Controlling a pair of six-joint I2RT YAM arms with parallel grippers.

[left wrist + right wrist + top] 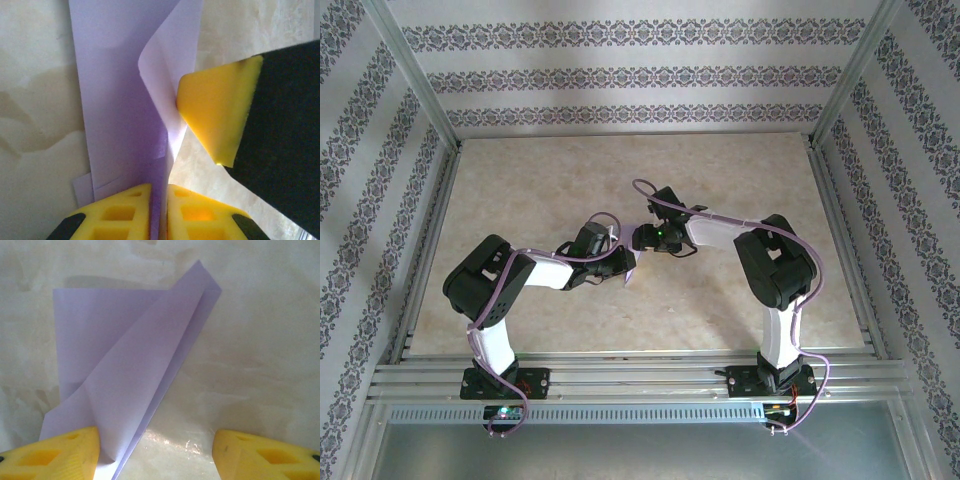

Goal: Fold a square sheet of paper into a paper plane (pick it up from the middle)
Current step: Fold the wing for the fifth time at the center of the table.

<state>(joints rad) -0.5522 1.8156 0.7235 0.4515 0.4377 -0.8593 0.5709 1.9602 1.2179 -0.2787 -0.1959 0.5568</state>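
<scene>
The square sheet of paper [125, 355] is pale lavender and partly folded: a long diagonal flap ending in a point stands up from a flat layer on the table. My left gripper [159, 210] is shut on an upright fold of this paper [115, 100], which rises between its yellow pads. My right gripper [155, 455] is open, and its left finger [65, 455] touches the side of the folded flap. That gripper's yellow pad [220, 110] also touches the curled flap in the left wrist view. From above, both grippers [620, 262] [642, 238] meet over the paper [631, 266] at mid-table.
The beige marbled tabletop [540, 190] is ringed by aluminium rails [620, 385], with patterned walls behind and at the sides. Both arms bend inward from their bases at the near edge.
</scene>
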